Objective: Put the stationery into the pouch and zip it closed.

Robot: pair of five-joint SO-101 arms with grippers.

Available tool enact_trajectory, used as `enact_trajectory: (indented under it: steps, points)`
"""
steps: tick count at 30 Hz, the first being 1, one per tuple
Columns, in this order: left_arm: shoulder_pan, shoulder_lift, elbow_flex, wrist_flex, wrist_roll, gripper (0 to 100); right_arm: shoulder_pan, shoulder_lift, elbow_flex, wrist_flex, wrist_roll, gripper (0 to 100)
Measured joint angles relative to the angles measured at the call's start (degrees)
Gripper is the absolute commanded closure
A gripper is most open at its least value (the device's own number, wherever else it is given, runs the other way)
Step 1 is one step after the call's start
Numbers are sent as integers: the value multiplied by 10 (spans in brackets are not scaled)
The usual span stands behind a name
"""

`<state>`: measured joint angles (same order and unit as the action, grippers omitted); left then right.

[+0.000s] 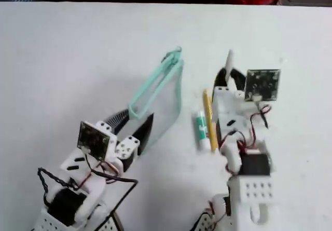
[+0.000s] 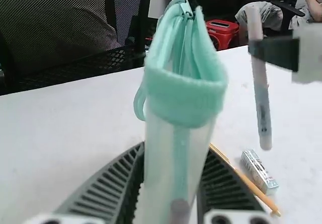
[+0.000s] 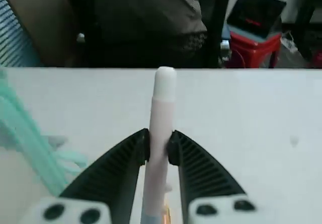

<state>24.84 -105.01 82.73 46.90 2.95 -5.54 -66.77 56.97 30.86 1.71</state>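
Note:
The pouch (image 1: 158, 98) is clear plastic with mint-green trim. My left gripper (image 1: 136, 122) is shut on its near end and holds it upright on its edge; in the left wrist view the pouch (image 2: 181, 98) stands between the black jaws of that gripper (image 2: 173, 158). My right gripper (image 3: 158, 138) is shut on a white pen (image 3: 162, 108) and sits right of the pouch, with the pen (image 1: 229, 64) pointing away from the arm. A yellow pencil (image 1: 208, 118) and a small green-and-white stick (image 1: 201, 130) lie on the table between the arms.
The white table (image 1: 78, 49) stretches wide to the left and back. Its far edge meets a dark background with chairs and a red box (image 3: 254, 43). The right arm's body (image 1: 246, 163) stands close beside the pencil.

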Motion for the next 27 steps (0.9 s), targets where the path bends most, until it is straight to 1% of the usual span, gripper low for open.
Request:
enact_trajectory:
  steps: [2,5,9,13,16,21,27]
  points:
    - [0,0,0,0,0,858,-30,-35,-67,50,0,981]
    - [0,0,0,0,0,858,-84,-64,-155,84,0,981]
    - [0,0,0,0,0,858,-155,-49,-222,80,0,981]
    - [0,0,0,1,0,858,-193,18,-284,48,0,981]
    - [0,0,0,1,0,858,-235,61,-351,51,0,981]
    - [0,0,0,1,0,858,-301,132,-388,60,0,981]
    - [0,0,0,3,0,858,-316,175,-390,55,0,981]
